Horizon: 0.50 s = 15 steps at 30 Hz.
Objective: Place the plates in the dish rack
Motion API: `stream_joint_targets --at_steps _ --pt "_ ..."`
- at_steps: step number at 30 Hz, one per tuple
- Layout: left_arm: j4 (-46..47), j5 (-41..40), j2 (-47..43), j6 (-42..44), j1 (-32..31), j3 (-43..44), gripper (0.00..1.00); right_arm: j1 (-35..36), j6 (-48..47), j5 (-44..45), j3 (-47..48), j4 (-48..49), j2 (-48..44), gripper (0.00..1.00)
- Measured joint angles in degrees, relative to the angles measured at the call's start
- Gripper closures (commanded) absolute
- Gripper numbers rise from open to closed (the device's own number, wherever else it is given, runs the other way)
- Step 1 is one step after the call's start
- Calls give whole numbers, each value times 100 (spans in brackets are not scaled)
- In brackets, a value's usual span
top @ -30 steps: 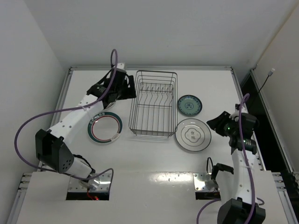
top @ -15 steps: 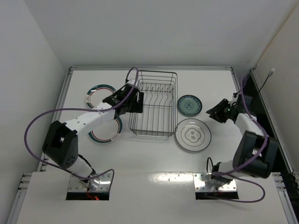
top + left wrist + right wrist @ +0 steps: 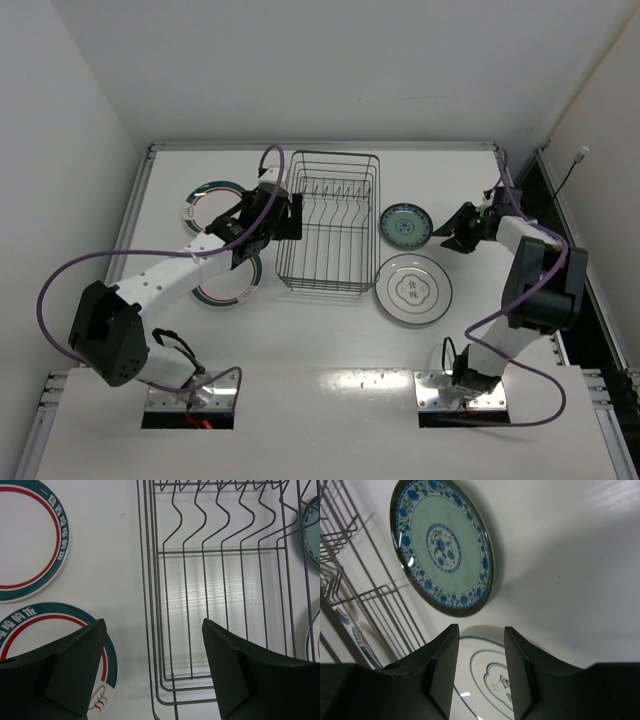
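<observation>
The dish rack (image 3: 328, 222) stands empty mid-table; its wires (image 3: 220, 580) fill the left wrist view. Two green-red ringed plates lie left of it, one far (image 3: 212, 200) (image 3: 30, 555) and one near (image 3: 225, 285) (image 3: 50, 625), the near one partly under my left arm. The teal plate (image 3: 406, 224) (image 3: 442, 547) and the white-grey plate (image 3: 412, 289) (image 3: 485, 680) lie right of the rack. My left gripper (image 3: 294, 218) (image 3: 154, 625) is open and empty above the rack's left edge. My right gripper (image 3: 447, 235) (image 3: 481, 630) is open and empty just right of the teal plate.
A raised rim (image 3: 320, 146) runs round the white table. The rack's corner shows in the right wrist view (image 3: 350, 580). The teal plate's edge (image 3: 312, 535) shows at the right of the left wrist view.
My left gripper came down a little at the rack's left edge, my arm uncovering the far ringed plate. My right gripper swung from beside the white-grey plate to the far side, next to the teal plate.
</observation>
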Motion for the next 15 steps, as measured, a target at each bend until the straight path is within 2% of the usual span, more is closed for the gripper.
stream_joint_targets --at_steps 10,12,13,14,15 --pt "15 -127 2 0 0 -50 25 728 -140 739 1255 -682 1220 59" --pt "15 -160 4 0 0 -50 25 811 -155 789 1416 -730 1390 63" --pt "17 -173 9 0 0 -50 25 824 -160 802 1471 -776 1462 70" --pt "20 -179 17 0 0 -50 25 835 -179 809 1504 -804 1528 73" --pt "22 -190 39 0 0 -50 25 846 -177 804 1519 -826 1580 73"
